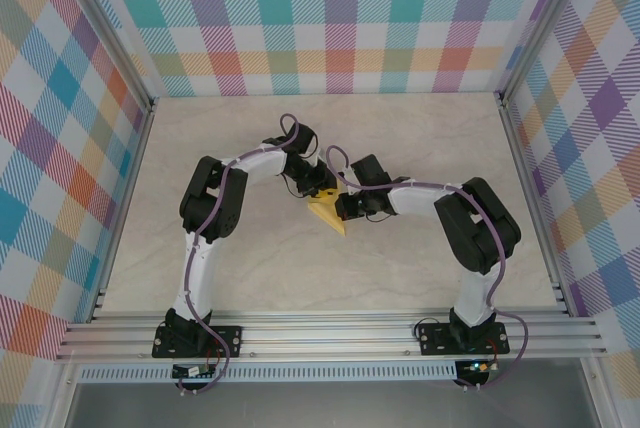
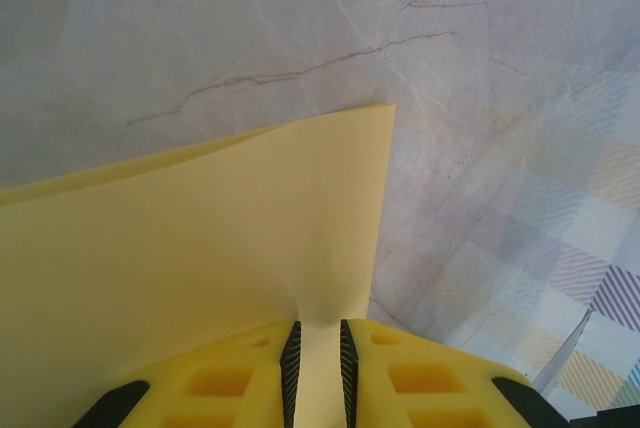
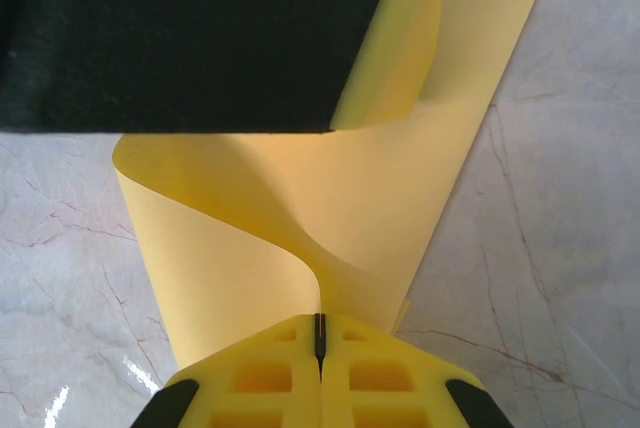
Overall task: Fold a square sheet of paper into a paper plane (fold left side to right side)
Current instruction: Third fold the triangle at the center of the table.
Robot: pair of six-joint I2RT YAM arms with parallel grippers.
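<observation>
The square sheet of paper (image 1: pixel 328 216) is yellow and lies partly lifted at the middle of the table, between both grippers. My right gripper (image 1: pixel 341 206) is shut on an edge of it; in the right wrist view the sheet (image 3: pixel 250 238) curls up from the closed pads (image 3: pixel 320 333) in an S-shaped wave. My left gripper (image 1: pixel 322 193) meets the paper from the other side. In the left wrist view its jaws stand a narrow gap apart (image 2: pixel 320 358), with the sheet (image 2: pixel 200 248) running into that gap and puckered there. No paper plane shape shows.
The marble-patterned table top (image 1: pixel 250 268) is bounded by aluminium rails (image 1: pixel 330 333) and checked walls. The dark body of the left arm (image 3: pixel 180 38) hangs over the paper in the right wrist view, close to the right gripper.
</observation>
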